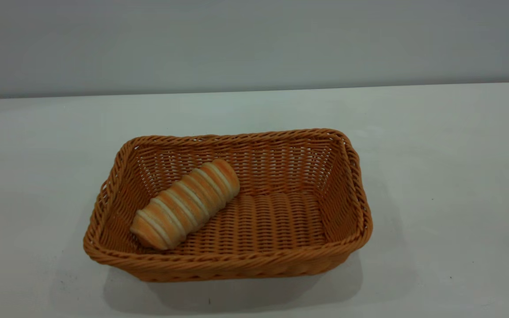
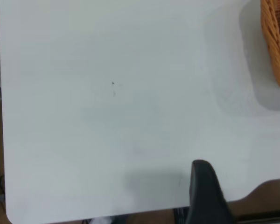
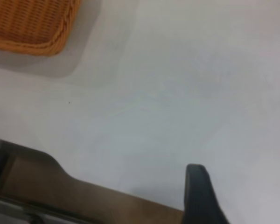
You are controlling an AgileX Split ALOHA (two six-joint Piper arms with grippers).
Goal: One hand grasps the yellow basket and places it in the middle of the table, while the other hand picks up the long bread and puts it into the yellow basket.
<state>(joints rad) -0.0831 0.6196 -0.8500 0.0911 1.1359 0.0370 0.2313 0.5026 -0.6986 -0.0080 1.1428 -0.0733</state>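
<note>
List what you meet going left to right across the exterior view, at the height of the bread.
Bare table → left wall of the yellow basket → the long bread lying on the basket floor → empty basket floor → right basket wall → bare table again. Neither gripper appears in this view.

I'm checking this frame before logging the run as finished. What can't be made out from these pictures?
- Left gripper: left wrist view shows one dark finger, the rest cut off by the edge; open or shut unknowable.
- Right gripper: same in the right wrist view.
- Both arms: absent from the exterior view.
- Yellow basket: the long bread hides the floor under it.
- Wrist views cut the basket to a corner.
</note>
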